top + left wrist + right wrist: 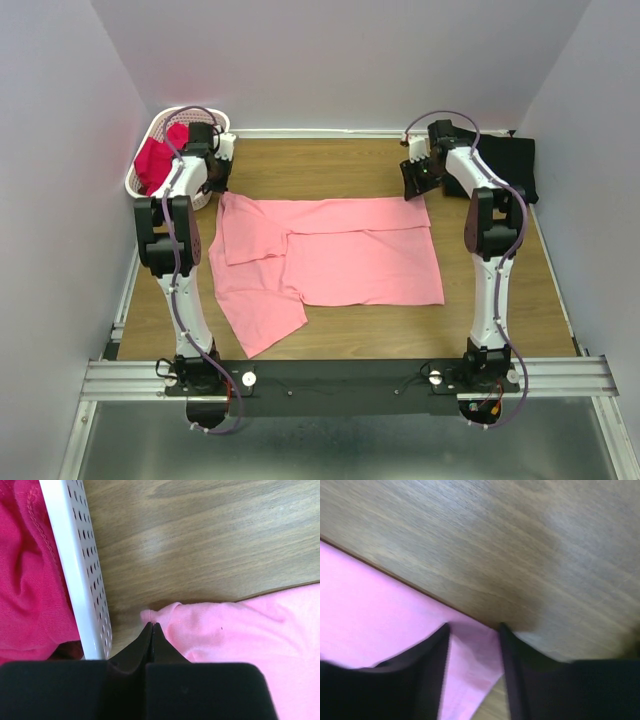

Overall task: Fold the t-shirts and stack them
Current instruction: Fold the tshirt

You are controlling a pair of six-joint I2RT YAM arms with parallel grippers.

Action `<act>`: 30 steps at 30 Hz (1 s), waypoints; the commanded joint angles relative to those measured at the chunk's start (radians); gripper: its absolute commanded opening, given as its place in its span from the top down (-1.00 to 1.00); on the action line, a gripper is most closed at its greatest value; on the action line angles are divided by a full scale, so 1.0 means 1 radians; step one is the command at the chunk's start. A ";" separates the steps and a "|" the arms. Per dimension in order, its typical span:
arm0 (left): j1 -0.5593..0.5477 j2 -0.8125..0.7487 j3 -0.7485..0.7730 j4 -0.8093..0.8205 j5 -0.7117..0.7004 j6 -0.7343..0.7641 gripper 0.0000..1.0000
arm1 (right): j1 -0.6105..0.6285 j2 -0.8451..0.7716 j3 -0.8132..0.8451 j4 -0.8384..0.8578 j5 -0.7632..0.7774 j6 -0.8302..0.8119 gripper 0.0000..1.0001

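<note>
Left claw (152, 626) clenched, tips against a puckered corner of the salmon-pink t-shirt (240, 630), with the white basket (85, 570) of magenta-red t-shirts (25, 580) just to its left; fabric pinched or merely touched, not discernible. Right claw (474, 627) released, fingers apart over another corner of the same shirt on the desk (520, 540); black t-shirt (510, 165) close by on its right.

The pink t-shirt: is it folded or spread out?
Partly folded. The pink t-shirt lies flat, its far edge doubled over, the rest spread wide.
</note>
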 commanded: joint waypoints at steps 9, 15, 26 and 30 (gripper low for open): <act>0.019 0.010 0.010 0.028 0.025 -0.071 1.00 | -0.030 -0.006 -0.090 0.013 0.276 -0.109 0.99; 0.027 0.002 -0.006 0.059 0.034 -0.109 1.00 | -0.038 -0.011 -0.084 0.036 0.302 -0.117 0.99; 0.025 0.047 0.075 0.123 0.135 -0.140 0.99 | -0.033 0.010 -0.017 0.039 0.258 -0.091 0.99; 0.025 0.048 0.119 0.148 0.173 -0.126 0.55 | -0.029 0.017 0.066 0.039 0.223 -0.052 0.41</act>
